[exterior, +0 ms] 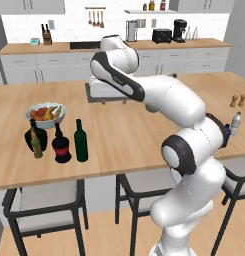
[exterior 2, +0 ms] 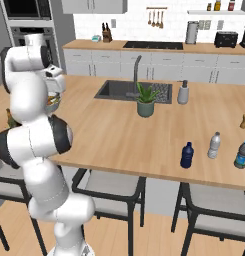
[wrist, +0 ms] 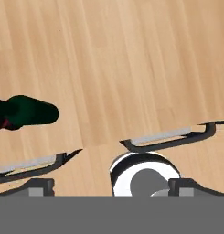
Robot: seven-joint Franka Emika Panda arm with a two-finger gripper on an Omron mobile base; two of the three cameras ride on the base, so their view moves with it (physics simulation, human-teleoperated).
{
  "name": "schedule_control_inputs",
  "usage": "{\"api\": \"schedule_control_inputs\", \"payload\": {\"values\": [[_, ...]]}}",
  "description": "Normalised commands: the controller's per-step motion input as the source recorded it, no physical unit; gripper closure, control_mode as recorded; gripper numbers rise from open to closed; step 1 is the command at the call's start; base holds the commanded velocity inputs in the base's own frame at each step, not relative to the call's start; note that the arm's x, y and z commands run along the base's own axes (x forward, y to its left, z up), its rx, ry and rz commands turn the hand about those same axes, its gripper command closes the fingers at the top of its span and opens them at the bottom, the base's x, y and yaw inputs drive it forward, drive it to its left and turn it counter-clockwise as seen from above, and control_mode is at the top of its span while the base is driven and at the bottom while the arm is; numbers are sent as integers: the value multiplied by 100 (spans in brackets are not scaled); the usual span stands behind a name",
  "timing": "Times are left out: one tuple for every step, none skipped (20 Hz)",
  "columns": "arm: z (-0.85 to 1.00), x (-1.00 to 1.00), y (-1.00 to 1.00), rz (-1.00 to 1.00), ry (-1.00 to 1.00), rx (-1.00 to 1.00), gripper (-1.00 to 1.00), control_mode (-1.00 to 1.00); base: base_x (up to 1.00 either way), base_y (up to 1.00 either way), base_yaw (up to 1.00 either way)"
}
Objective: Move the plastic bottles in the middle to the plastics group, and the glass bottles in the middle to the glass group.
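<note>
Left base view: wine bottle (exterior: 81, 141) and black bottle (exterior: 61, 145) stand just beside the fat green bottle (exterior: 35, 137) and olive bottle (exterior: 36, 145), near the fruit bowl (exterior: 45, 114).
Handling: glass, stiff, slick, breakable; the tall wine bottle would tip easily, so take it at mid-body.
Hidden: blue bottle (exterior: 226, 135) partly behind the arm.
Right base view: blue bottle (exterior 2: 187, 155) stands near the water bottle (exterior 2: 214, 145); light plastic, grip the body.
Cut off: another bottle at the right edge, type unclear.
Hand view: a dark green bottle top (wrist: 29, 111), probably the wine bottle, lies off to one side on the counter (wrist: 131, 68).
Fingers: spread wide, holding nothing.
</note>
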Motion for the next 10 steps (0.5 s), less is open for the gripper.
{"api": "schedule_control_inputs", "payload": {"values": [[36, -77, -100, 5, 0, 4, -100, -100, 0, 0, 0], [36, -80, -100, 5, 0, 4, -100, -100, 0, 0, 0], [32, -85, -100, 5, 0, 3, -100, -100, 0, 0, 0], [29, -88, -100, 5, 0, 3, -100, -100, 0, 0, 0], [29, -86, -100, 5, 0, 3, -100, -100, 0, 0, 0], [29, -86, -100, 5, 0, 2, -100, -100, 0, 0, 0], [29, -86, -100, 5, 0, 2, -100, -100, 0, 0, 0], [28, -85, -100, 4, 0, 2, -100, -100, 0, 0, 0], [26, -84, -100, 4, 0, 2, -100, -100, 0, 0, 0], [24, -82, -100, 4, 0, 2, -100, -100, 0, 0, 0]]}}
